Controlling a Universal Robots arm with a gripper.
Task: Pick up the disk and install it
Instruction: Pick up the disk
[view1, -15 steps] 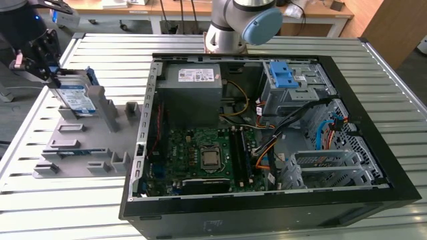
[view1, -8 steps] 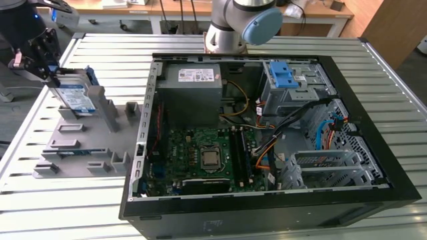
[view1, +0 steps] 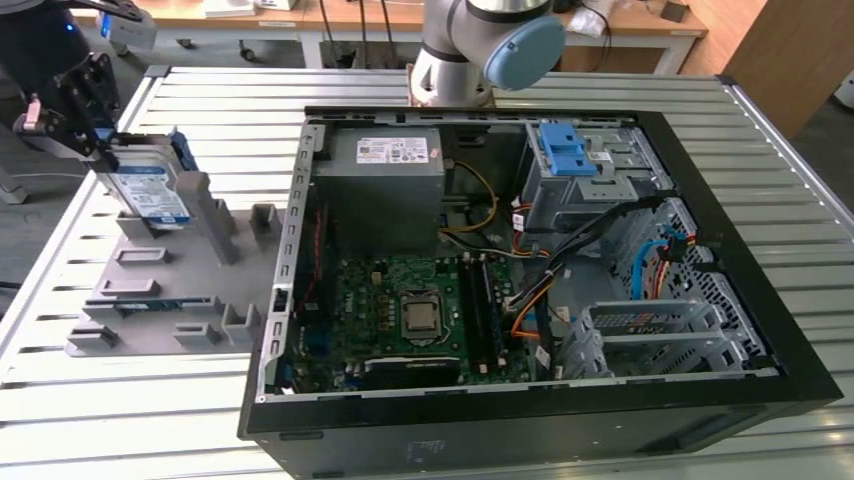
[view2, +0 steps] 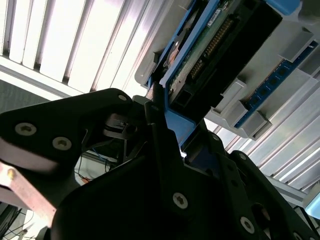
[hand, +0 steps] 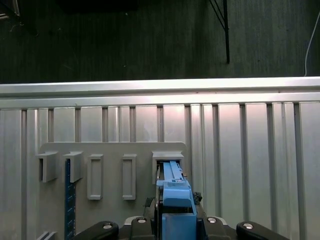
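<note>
The disk (view1: 144, 190) stands on edge at the far end of the grey holder (view1: 160, 270), on the exterior view's left and well apart from the open computer case (view1: 747, 300). I have the tool (view1: 107, 145) closed on its upper end. In both wrist views the black fingers (view2: 156, 107) sit either side of the blue carrier (hand: 175, 197), pinching the frame rather than the metal body. Whether the lower edge is seated in the slot or just clear of it, I cannot tell from here. I judge this a stiff, fairly dense piece for its size, with a metal shell and no give, so it won't flex in the grip. The plastic carrier is the weak part, though, and smooth enough to slip if held off-centre. The second wrist view shows the green circuit board (view2: 200, 55) and its connector bare on one face, so that side wants no contact and no knocks. The carrier's rails look like the right place to hold. The counter (view1: 200, 100) is ribbed metal slats, hard and unforgiving to a drop, and the holder lies flat on it just beside the case. Inside the case, a bay with blue latch tabs (view1: 567, 150) sits at the far corner next to loose cables. Beyond the counter I see wood-topped benches (view1: 627, 25) and dark floor.
</note>
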